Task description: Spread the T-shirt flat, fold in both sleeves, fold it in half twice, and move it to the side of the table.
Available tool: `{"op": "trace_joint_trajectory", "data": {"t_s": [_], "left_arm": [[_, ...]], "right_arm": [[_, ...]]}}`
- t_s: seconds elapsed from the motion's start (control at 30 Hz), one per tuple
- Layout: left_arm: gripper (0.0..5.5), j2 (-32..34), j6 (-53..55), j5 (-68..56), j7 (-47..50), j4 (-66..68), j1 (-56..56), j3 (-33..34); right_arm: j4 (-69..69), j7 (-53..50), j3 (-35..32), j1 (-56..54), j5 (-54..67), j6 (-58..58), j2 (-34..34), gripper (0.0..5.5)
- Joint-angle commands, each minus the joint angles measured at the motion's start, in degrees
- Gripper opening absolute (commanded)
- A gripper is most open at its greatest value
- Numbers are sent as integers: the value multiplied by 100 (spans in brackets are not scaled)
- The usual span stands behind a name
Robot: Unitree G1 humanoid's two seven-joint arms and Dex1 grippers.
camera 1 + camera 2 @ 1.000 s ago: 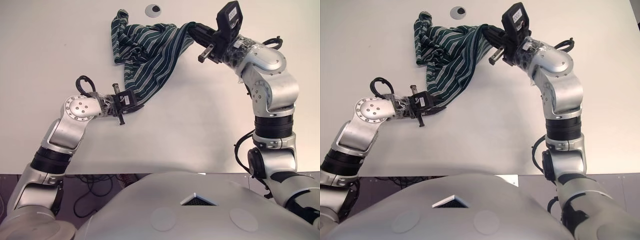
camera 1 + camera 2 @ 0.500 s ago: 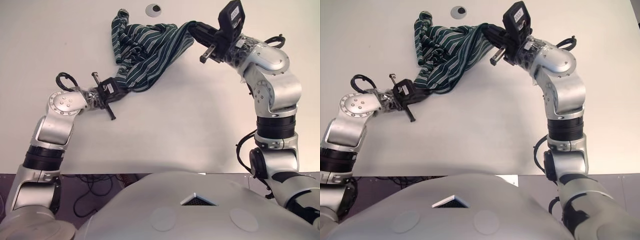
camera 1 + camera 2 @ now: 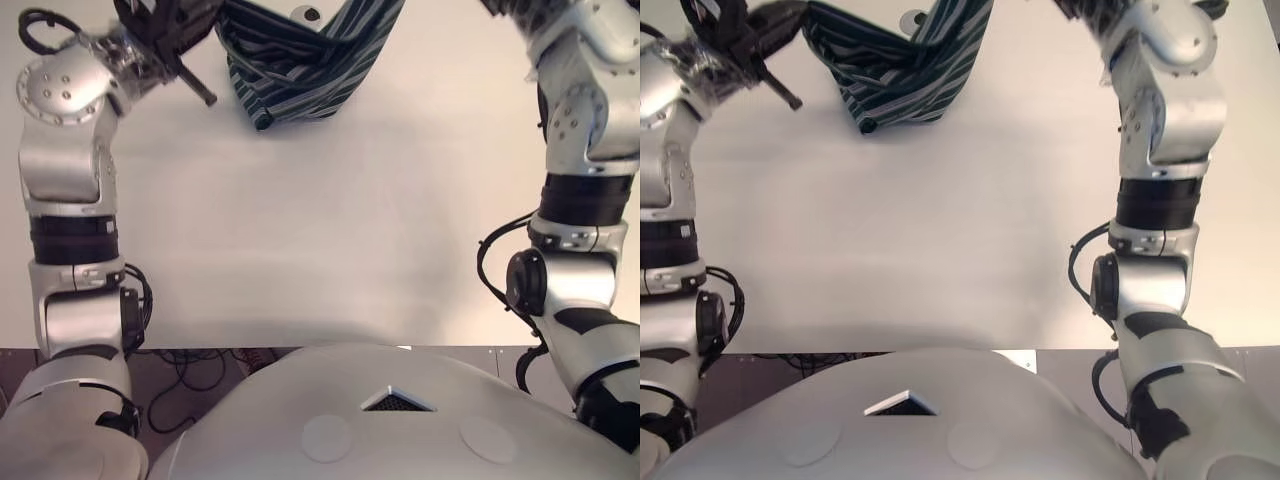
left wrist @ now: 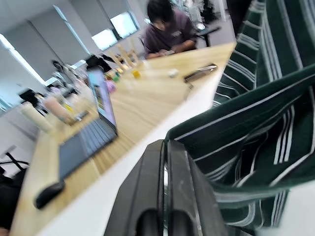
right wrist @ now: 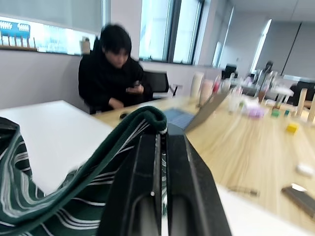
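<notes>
The left tool and right tool each pinch the T-shirt, hanging bunched over the far tabletop; best to draw them apart evenly, then lower it flat.

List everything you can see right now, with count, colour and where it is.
T-shirt: one, dark green with white stripes, hung between both grippers over the table's far part.
table: one, white, under the arms.
round port: one, grey, in the table's far part, partly hidden by the T-shirt.
wooden table: one, light brown, beyond the white one.
laptop: one, dark, open on the wooden table.
left gripper: one, black, shut on the T-shirt.
right gripper: one, black, shut on the T-shirt.
</notes>
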Motion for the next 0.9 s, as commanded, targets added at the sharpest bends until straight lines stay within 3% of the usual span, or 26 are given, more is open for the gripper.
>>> {"op": "trace_joint_trajectory", "data": {"t_s": [0.03,0.23,0.47,0.77,0.9], "left_arm": [[2,-136,-274,148,65,882,-845,-16],[2,-462,-949,471,203,3288,-2780,-103],[2,-603,-1461,621,922,6361,-5396,270],[2,-586,-1377,782,1478,7115,-6453,624],[2,-440,-1115,823,269,7054,-6345,557]], "right_arm": [[655,19,-107,-728,8,-331,5,0],[2641,-93,-249,-2015,-275,-1145,-221,0],[5413,-361,-566,-3829,-510,-2197,-479,0],[6658,-644,-632,-4796,-939,-2817,-713,0],[6542,224,-459,-4624,-1118,-2774,-853,0]]}}
